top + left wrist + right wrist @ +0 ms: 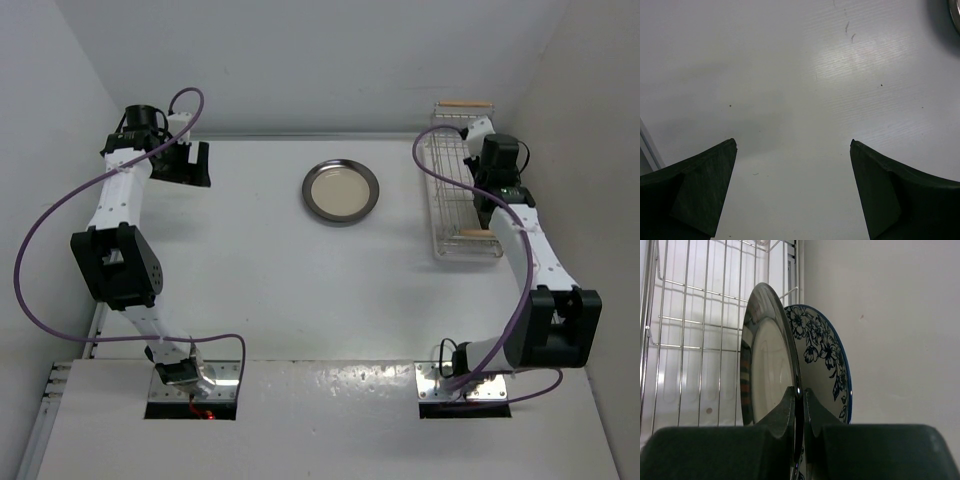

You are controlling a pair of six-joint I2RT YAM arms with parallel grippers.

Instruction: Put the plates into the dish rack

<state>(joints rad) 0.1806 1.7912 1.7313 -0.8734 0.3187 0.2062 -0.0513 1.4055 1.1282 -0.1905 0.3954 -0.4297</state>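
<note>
My right gripper (pixel 799 390) is shut on the rim of the cream plate with the dark striped rim (pixel 767 370) and holds it on edge inside the dish rack (pixel 690 340). The blue floral plate (pixel 825 360) stands on edge right behind it. In the top view the right gripper (pixel 478 130) is over the far part of the rack (pixel 452 205), and both plates are hidden under it. The cream plate with the dark glossy rim (pixel 341 191) lies flat on the table. My left gripper (pixel 190 165) is open and empty at the far left, also seen in its wrist view (pixel 793 145).
The rack stands along the right wall with a wooden handle bar at each end (pixel 467 104). The back wall is close behind the left gripper. A sliver of the flat plate's rim (pixel 956 15) shows at the top right of the left wrist view.
</note>
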